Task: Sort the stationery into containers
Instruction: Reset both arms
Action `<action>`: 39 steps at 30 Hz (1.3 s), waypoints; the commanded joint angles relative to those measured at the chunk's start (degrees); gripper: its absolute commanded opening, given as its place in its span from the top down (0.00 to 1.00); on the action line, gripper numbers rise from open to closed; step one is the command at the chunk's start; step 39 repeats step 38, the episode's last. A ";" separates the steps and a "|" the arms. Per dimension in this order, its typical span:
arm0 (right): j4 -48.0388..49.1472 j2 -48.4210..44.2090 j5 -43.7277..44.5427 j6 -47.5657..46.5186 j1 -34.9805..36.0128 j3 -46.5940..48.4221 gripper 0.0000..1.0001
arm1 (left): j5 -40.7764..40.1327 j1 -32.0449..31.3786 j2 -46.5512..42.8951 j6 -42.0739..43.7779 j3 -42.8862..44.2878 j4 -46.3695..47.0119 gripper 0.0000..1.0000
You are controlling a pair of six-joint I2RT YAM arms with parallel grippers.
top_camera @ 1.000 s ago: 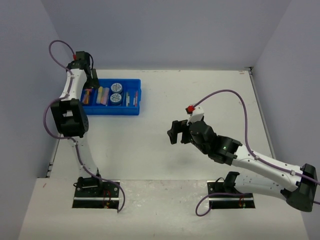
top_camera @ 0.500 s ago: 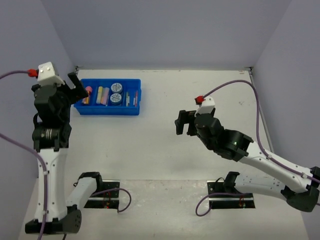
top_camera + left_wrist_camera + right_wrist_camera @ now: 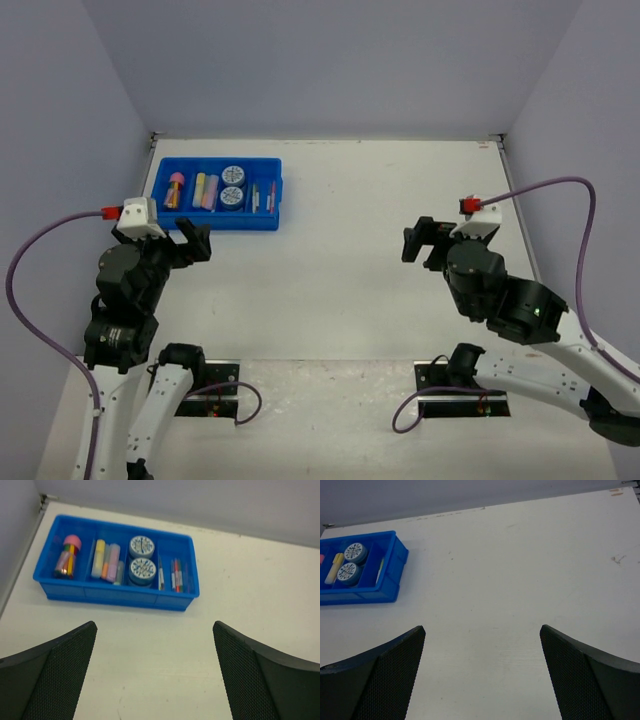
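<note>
- Blue tray [image 3: 115, 596]: sitting flat, divided into narrow compartments.
- Pink-capped bottle [image 3: 68, 557]: lying in the leftmost compartment.
- Pastel marker sticks [image 3: 107, 562]: lying side by side in the next compartment.
- Round blue tubs [image 3: 142, 571]: two, sitting in the middle compartment.
- Thin pens [image 3: 175, 575]: lying in the right-hand compartments.

Robot lab cell: white table [image 3: 340, 290] within bare lavender panels [image 3: 330, 60], two cabled arms [image 3: 125, 290] at its edge.

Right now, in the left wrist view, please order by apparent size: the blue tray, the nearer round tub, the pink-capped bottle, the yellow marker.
1. blue tray, largest by far.
2. pink-capped bottle and nearer round tub: they look about alike, so I do not rank them.
3. yellow marker, smallest.
</note>
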 commanded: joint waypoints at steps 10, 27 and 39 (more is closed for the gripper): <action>-2.70 -10.14 4.77 4.48 -0.02 -5.44 0.01 | -19.73 -9.15 -3.16 0.59 -6.04 2.95 0.00; -4.21 -13.81 7.87 7.84 0.03 -10.95 0.01 | -19.17 -10.33 -4.88 0.75 -11.58 8.95 0.00; -4.30 -13.60 7.49 8.50 -0.02 -11.53 0.01 | -18.50 -10.33 -5.35 1.08 -12.14 9.28 0.00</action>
